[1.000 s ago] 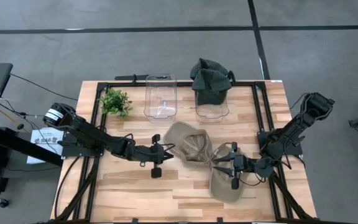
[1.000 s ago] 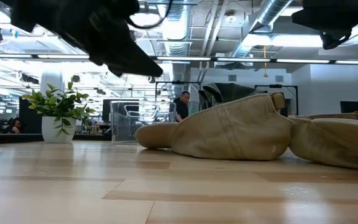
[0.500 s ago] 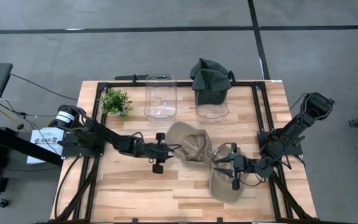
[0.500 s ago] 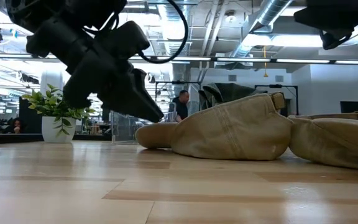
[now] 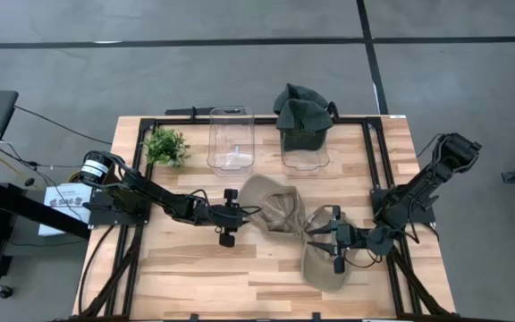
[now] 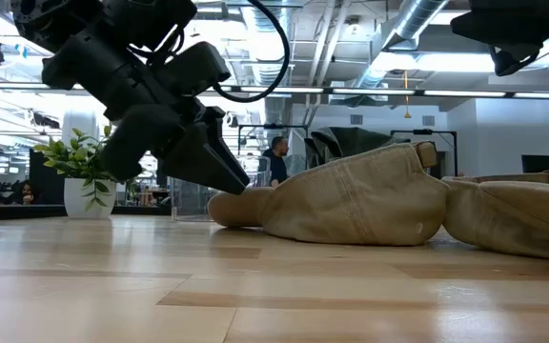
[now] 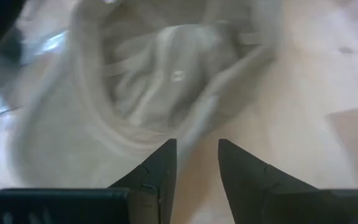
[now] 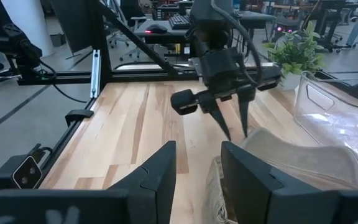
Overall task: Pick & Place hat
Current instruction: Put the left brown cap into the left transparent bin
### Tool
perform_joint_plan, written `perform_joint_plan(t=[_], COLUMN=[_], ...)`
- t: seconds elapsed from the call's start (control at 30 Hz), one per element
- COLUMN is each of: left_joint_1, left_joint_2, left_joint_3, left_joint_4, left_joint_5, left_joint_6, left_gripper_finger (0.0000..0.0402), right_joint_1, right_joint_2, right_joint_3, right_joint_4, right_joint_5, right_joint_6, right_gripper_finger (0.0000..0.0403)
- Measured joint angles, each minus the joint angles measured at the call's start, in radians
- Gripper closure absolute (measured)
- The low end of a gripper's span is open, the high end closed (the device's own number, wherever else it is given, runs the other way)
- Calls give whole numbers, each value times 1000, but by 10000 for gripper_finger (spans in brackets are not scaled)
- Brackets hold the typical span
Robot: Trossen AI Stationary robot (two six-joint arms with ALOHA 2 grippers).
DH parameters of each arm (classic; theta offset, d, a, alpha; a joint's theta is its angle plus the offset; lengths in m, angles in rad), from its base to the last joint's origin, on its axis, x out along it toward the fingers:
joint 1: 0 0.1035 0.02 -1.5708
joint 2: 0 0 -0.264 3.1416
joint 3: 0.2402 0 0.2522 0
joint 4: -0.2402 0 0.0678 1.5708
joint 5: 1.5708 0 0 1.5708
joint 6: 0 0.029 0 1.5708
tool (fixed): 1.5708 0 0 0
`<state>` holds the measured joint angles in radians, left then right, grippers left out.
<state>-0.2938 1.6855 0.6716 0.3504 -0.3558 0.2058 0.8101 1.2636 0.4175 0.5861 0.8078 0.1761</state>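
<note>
Two tan hats lie on the wooden table. One hat point(image 5: 274, 207) is in the middle, its hollow side open toward my left gripper point(image 7: 194, 149). The other hat point(image 5: 325, 266) lies nearer the front edge. My left gripper point(image 5: 247, 213) stands open at the middle hat's left rim, slanting down. My right gripper point(image 5: 311, 234) hangs open over the spot where the two hats meet, with wood and a little tan cloth point(image 8: 216, 183) showing below its gap. My left gripper has its open fingers on either side of the middle hat's left rim point(image 7: 194, 127), coming slanting down from the table's left. Whether the fingertips point(image 6: 241, 183) touch the cloth, I cannot tell. The hat lies flat on the table.
At the table's far edge stand a small potted plant point(image 5: 166, 146), a clear bin point(image 5: 231, 139) and a second clear bin point(image 5: 304, 154) topped with dark green hats point(image 5: 302, 112). Bare wood lies at the front left. A black frame runs around the table.
My left gripper has moved down and toward the middle hat, rolled about its own axis, and opened its fingers at the hat's left rim. The hats and my right gripper have kept still.
</note>
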Motion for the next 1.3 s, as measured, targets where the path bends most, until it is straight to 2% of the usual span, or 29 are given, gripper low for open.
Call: perform_joint_plan(t=[0.6,0.8,0.93,1.03,1.17,1.3], left_joint_1=[79,100,104,102,95,84], left_joint_2=[8,86,131,138,134,134], left_joint_3=[0,1,2,3,3,3], left_joint_4=[-29,-23,34,50,65,82], left_joint_5=[-35,-3,-22,-37,-74,-129], left_joint_6=[7,6,-1,-1,-29,-68], left_gripper_finger=[286,286,288,308,376,387], right_joint_1=[0,0,0,0,0,0], right_joint_2=[0,0,0,0,0,0], right_joint_3=[0,0,0,0,0,0], right_joint_4=[0,-1,-1,-1,-1,-1], right_joint_5=[0,0,0,1,1,1], right_joint_6=[0,0,0,0,0,0], right_gripper_finger=[285,285,285,285,285,285])
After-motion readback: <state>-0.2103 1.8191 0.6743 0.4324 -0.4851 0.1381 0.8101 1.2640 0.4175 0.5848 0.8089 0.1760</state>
